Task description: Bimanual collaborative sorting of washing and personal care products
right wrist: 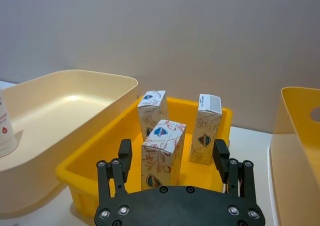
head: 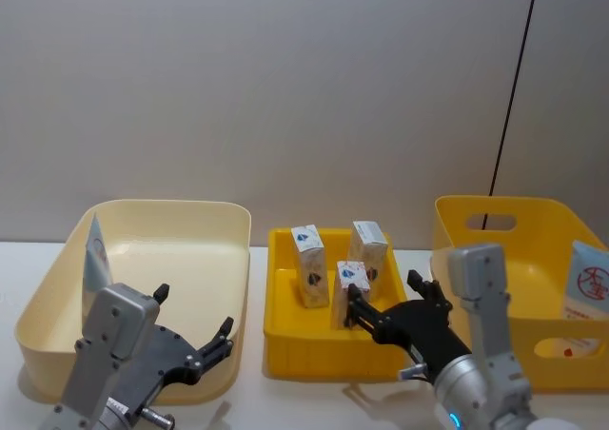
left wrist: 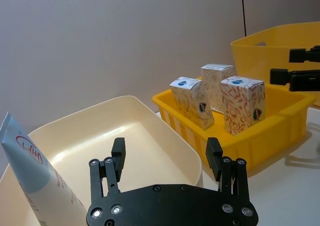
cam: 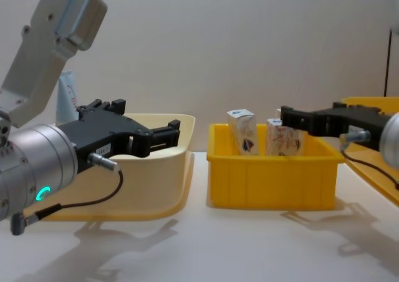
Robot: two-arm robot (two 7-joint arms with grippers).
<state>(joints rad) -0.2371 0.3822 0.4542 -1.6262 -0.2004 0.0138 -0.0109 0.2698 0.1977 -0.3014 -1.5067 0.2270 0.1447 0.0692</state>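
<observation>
A pale, plain tabletop (head: 285,406) carries three containers side by side in front of a grey wall. A wide cream basin (head: 162,206) sits at the robot's left and a low yellow tray (head: 324,340) stands in the middle, just beside it with a narrow gap between. A taller yellow bin (head: 533,249) with handle cut-outs stands at the right, near the tray but apart from it.

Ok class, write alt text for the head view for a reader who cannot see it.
Three cartons stand in a small yellow bin at centre, the open right gripper reaching toward the nearest. The open left gripper hovers by a cream basin holding a tube; a larger yellow bin holds another tube.
</observation>
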